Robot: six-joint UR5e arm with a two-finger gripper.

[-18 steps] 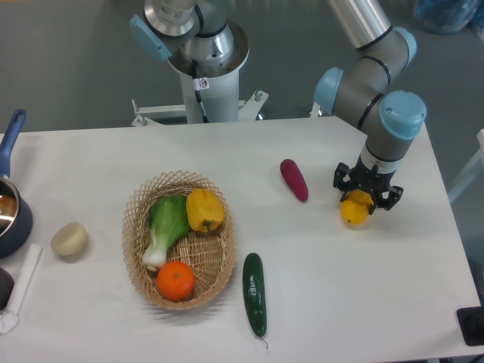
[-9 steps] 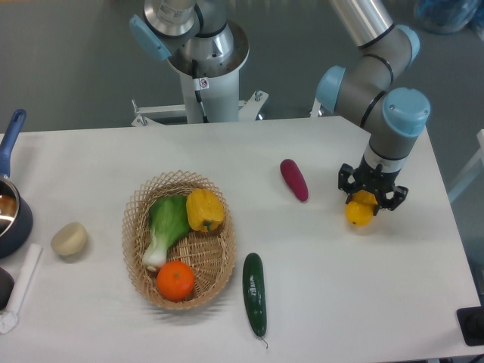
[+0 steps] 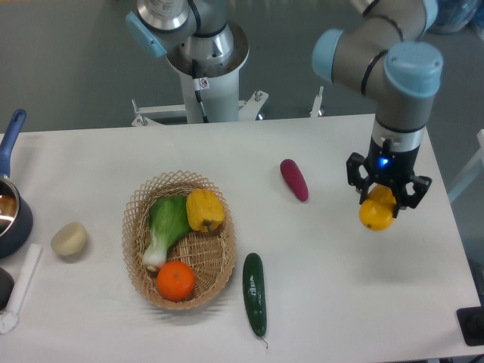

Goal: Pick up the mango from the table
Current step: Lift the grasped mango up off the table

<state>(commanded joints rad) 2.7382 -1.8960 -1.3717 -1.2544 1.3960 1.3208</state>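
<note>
The mango point(image 3: 376, 213) is a smooth yellow-orange fruit held between the black fingers of my gripper point(image 3: 383, 197) at the right side of the white table point(image 3: 340, 302). The gripper is shut on it and holds it above the tabletop. The upper part of the mango is hidden by the fingers. The arm's blue-capped wrist point(image 3: 411, 72) stands above it.
A purple vegetable point(image 3: 294, 179) lies left of the gripper. A wicker basket point(image 3: 179, 239) holds a yellow bell pepper point(image 3: 205, 209), a green leafy vegetable point(image 3: 167, 227) and an orange point(image 3: 176, 280). A cucumber point(image 3: 255, 293) lies in front. A potato point(image 3: 69, 239) and a pot point(image 3: 10, 215) are at the left.
My gripper has risen with the mango in it and moved a little toward the right; the mango has left the tabletop.
</note>
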